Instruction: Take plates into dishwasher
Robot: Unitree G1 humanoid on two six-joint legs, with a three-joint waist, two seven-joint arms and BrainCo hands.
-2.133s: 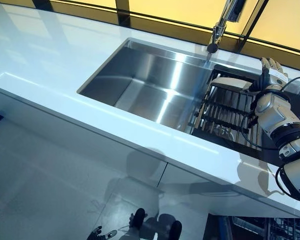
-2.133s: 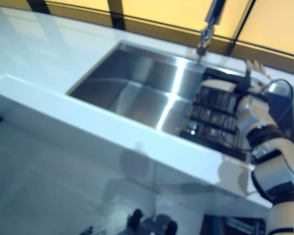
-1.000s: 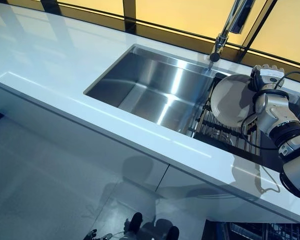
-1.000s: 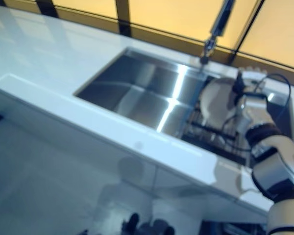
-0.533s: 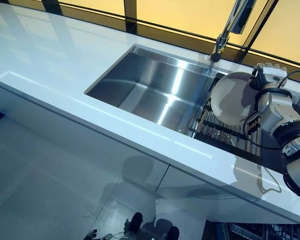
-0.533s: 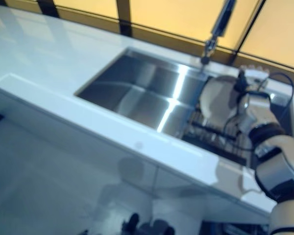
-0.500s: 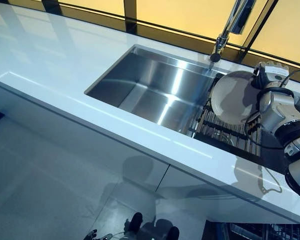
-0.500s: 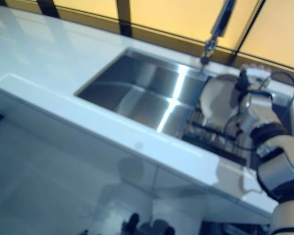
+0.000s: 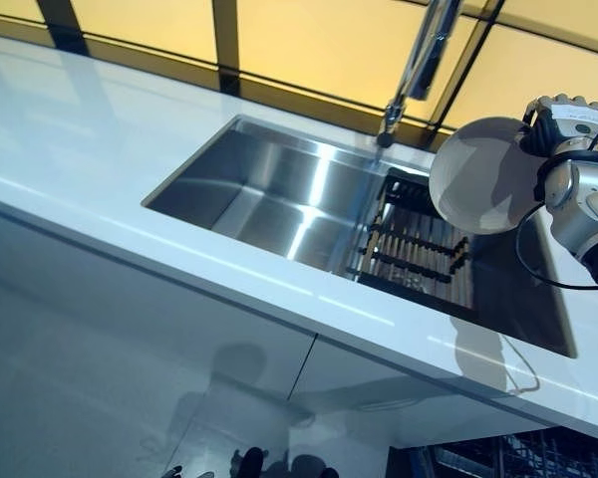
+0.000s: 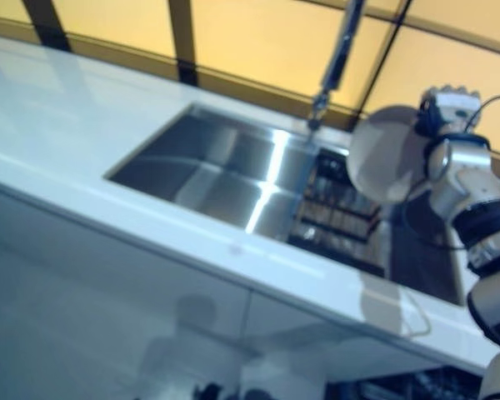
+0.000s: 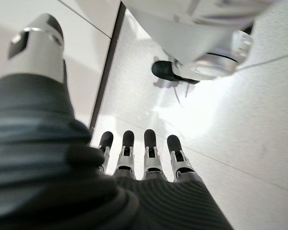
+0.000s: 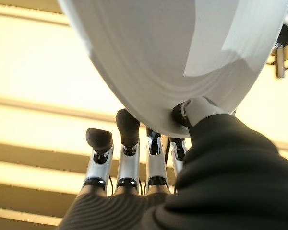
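On the left is the long white desk (image 9: 100, 149). It runs in front of a wall of yellow panels (image 9: 309, 45) with dark bars between them.

Set into the desk is a shiny metal sink (image 9: 269, 194). Its big left part has nothing in it. A tall tap (image 9: 414, 65) leans over the back edge of the sink.

In the right part of the sink sits a dark rack (image 9: 419, 244) with rows of pegs. It lies low in the sink, just beside the big part.

Above the rack, up in the air, is a round white plate (image 9: 478, 176). It stands on its edge and does not touch the rack.

The right hand (image 9: 563, 124) holds the plate by its right rim. In the right wrist view the thumb (image 12: 194, 111) presses on one face of the plate (image 12: 182, 57) and the fingers (image 12: 129, 129) curl round behind the rim, so the hand is pinching the plate.

At the bottom right, below the desk, a bit of the dishwasher rack (image 9: 508, 460) shows. The plate is well apart from it.

The left hand (image 11: 144, 153) shows clearly only in its own wrist view. It hangs down over the pale floor (image 11: 259, 120). Its fingers are straight, side by side, and it holds nothing.
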